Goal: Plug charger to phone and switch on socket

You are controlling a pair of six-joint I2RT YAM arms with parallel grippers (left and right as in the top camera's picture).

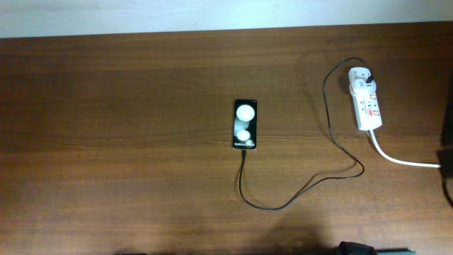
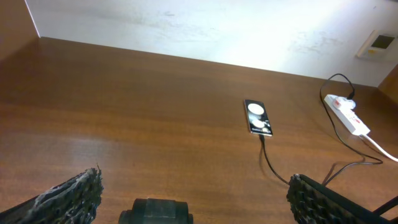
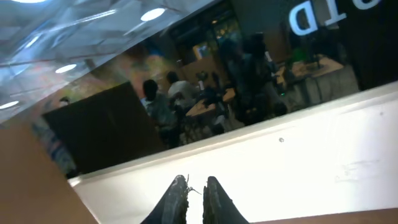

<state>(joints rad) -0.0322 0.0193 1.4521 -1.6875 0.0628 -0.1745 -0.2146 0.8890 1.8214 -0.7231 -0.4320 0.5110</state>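
The phone (image 1: pixel 245 124) lies flat mid-table, glossy face up with two white glares; it also shows in the left wrist view (image 2: pixel 258 117). The charger cable (image 1: pixel 283 205) runs from the phone's near short edge, where its tip touches, in a loop to a black plug (image 1: pixel 369 76) seated in the far end of the white socket strip (image 1: pixel 366 99). The strip also shows in the left wrist view (image 2: pixel 349 115), with the cable (image 2: pixel 270 167). My left gripper (image 2: pixel 196 193) is open wide and empty, well above the table well short of the phone. My right gripper (image 3: pixel 195 196) is shut and empty, pointing up at the wall.
The strip's thick white cord (image 1: pixel 403 161) runs off the right table edge. A white wall (image 2: pixel 205 31) borders the far side of the table. A dark shape (image 1: pixel 447 152) sits at the right edge of the overhead view.
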